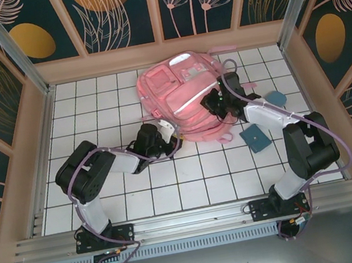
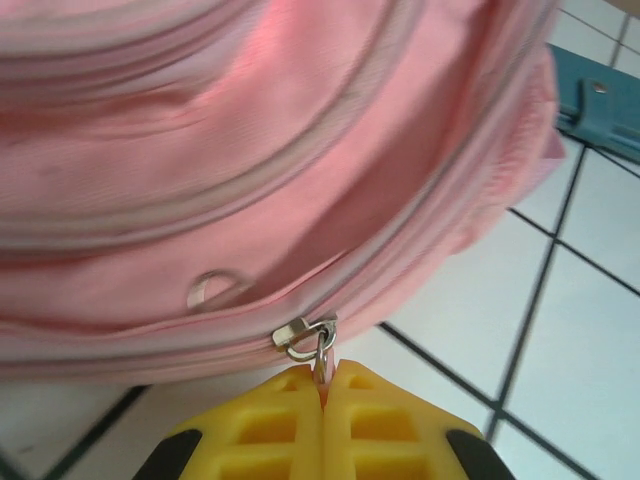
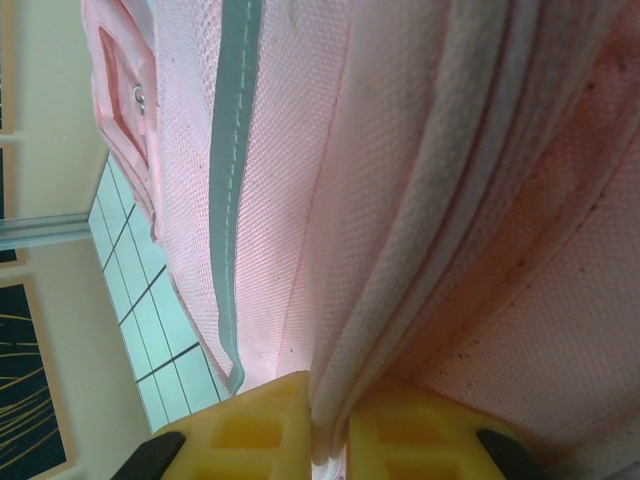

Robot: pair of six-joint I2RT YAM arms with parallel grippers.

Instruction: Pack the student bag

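Pink fabric is most of what you see. The student bag (image 1: 180, 94) lies flat at the far middle of the white tiled surface (image 1: 139, 192). The left fingers (image 2: 280, 420) are pinched closed on the zipper pull (image 2: 308, 335) at its near-left edge, and the right fingers (image 3: 260, 430) are clamped on a fold at the bag's right side.

Looks like early days to me. The zip's only just being worked, and I can't tell if anything's inside. A blue flat piece (image 1: 255, 137) and a smaller blue piece (image 1: 275, 97) sit unpacked just right of the bag. There's plenty of bare tile in front, but the back wall (image 1: 162, 51) is close behind.
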